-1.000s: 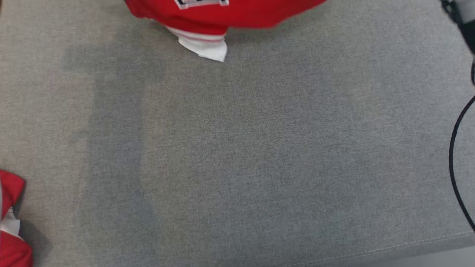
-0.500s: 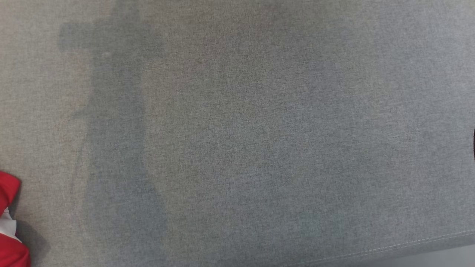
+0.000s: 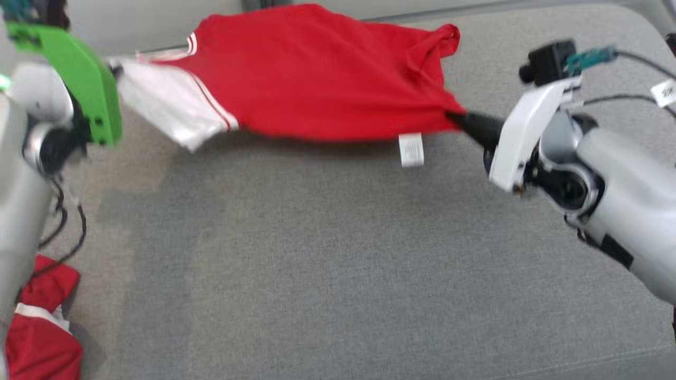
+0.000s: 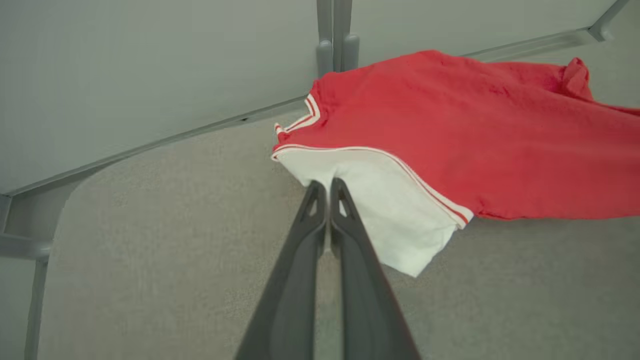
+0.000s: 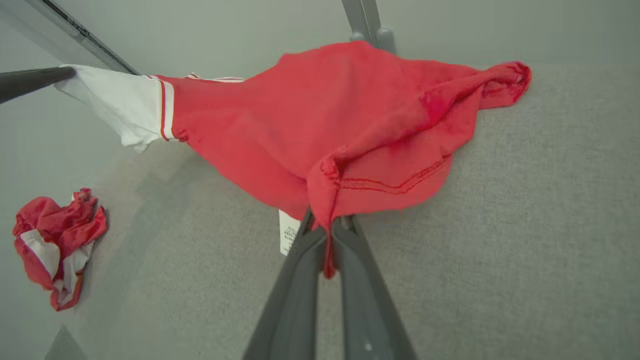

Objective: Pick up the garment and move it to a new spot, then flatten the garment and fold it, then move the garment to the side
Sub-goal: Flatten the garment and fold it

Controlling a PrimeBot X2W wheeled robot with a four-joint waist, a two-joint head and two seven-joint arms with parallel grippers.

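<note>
**Two tools clamped on the garment, stretched over the far side of the counter**

Both jaws are closed on cloth. The left tool [image 4: 327, 184] pinches the white sleeve [image 4: 380, 210] at its edge. The right tool [image 5: 327, 222] grips a bunched fold of the red hem. In the head view the right tool [image 3: 465, 120] comes in from the right, fingers pointing left.

The garment [image 3: 317, 74] hangs spread between the two grips, over the far half of the grey counter [image 3: 338, 253]. The sleeve is on my left and the red body runs to the right. Its near edge sags and throws a shadow on the counter. I cannot tell whether the far part rests on the surface. A small white label [image 3: 411, 149] dangles from the near edge.

Compared with half a second ago: the head view then showed no garment and no arm. One second ago only a red strip with a white corner showed at the top edge. Now the whole garment and both arms are in frame. The head view itself has shifted only a little, so I credit the travel to the cloth.

A crumpled red cloth [image 3: 42, 327] lies at the lower left, as before.
</note>
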